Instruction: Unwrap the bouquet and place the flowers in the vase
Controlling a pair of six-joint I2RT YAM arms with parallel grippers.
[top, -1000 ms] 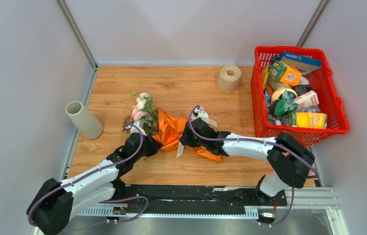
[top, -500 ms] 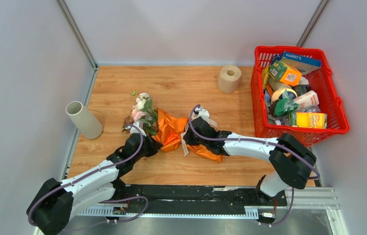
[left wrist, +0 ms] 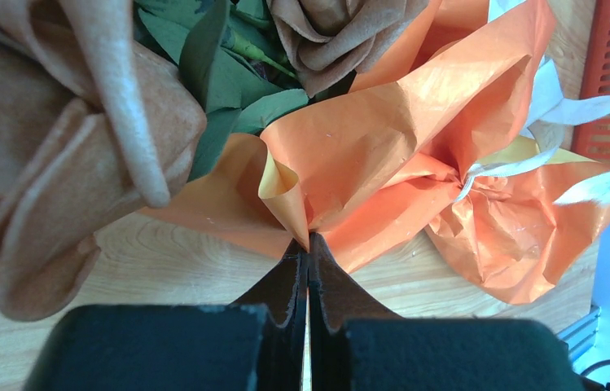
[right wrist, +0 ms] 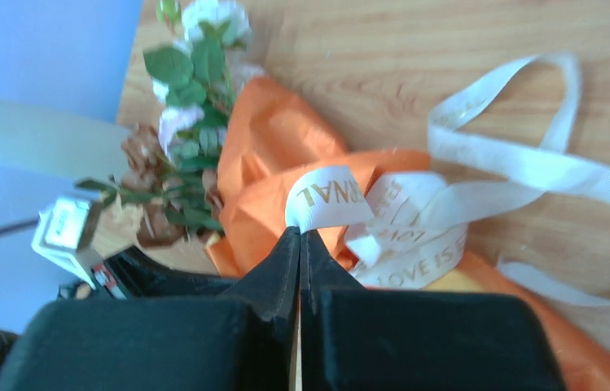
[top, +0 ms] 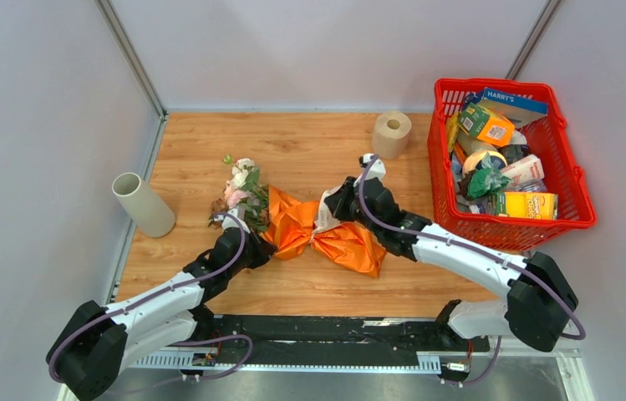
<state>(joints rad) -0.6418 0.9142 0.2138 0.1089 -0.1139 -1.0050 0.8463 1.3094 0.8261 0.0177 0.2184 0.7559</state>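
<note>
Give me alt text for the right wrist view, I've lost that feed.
The right hand, shut, pinches a loop of beige printed ribbon over the orange paper. Beyond it, roses with green leaves lie upper left on the wooden table.

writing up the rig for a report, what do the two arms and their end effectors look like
Both the left arm and right arm have white link shells with bulky black joint housings and a thin purple cable looping along the outside. The left end effector and right end effector each have two matte black fingers tapering to thin tips.
</note>
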